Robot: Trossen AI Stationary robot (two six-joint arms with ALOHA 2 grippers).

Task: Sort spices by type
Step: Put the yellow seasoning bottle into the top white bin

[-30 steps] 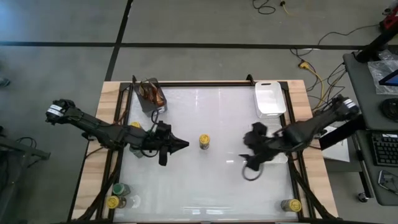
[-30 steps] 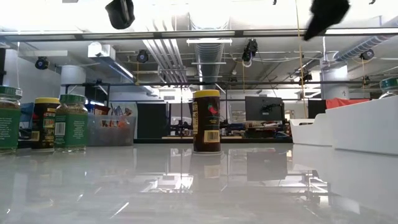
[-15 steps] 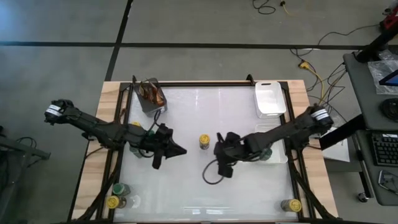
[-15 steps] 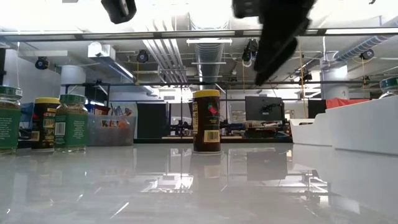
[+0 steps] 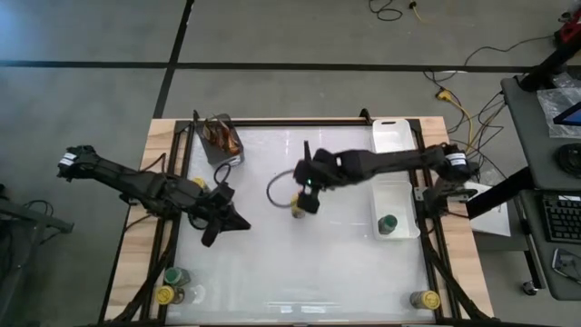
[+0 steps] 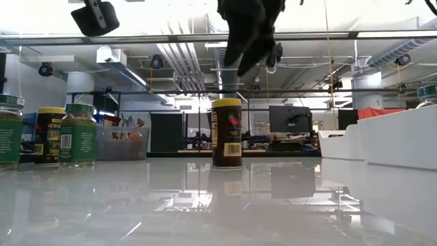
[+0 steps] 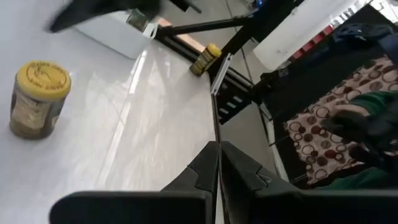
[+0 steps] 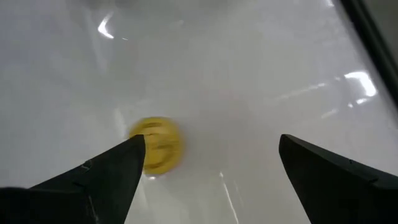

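A yellow-lidded spice jar (image 5: 294,211) stands upright on its base at the table's centre, also seen as the jar (image 6: 227,133) and the lid (image 8: 155,144). My right gripper (image 5: 307,200) hangs open above it, clear of it (image 6: 249,34). In the right wrist view the lid lies beside one finger, below the gripper (image 8: 211,142). My left gripper (image 5: 241,223) is shut and holds nothing, raised over the table's left half (image 7: 217,168). A green-lidded jar (image 5: 388,223) stands in the nearer white tray (image 5: 404,193).
A second white tray (image 5: 393,143) sits at the far right, a grey cup of brown sticks (image 5: 221,138) at the far left. Two jars (image 5: 172,283) cluster at the near left corner, one yellow-lidded jar (image 5: 424,299) at the near right.
My right gripper has swept from the table's right side to the centre, over the yellow-lidded jar, staying open. My left gripper has drawn back toward the table's left edge, still shut. The jars have kept their places.
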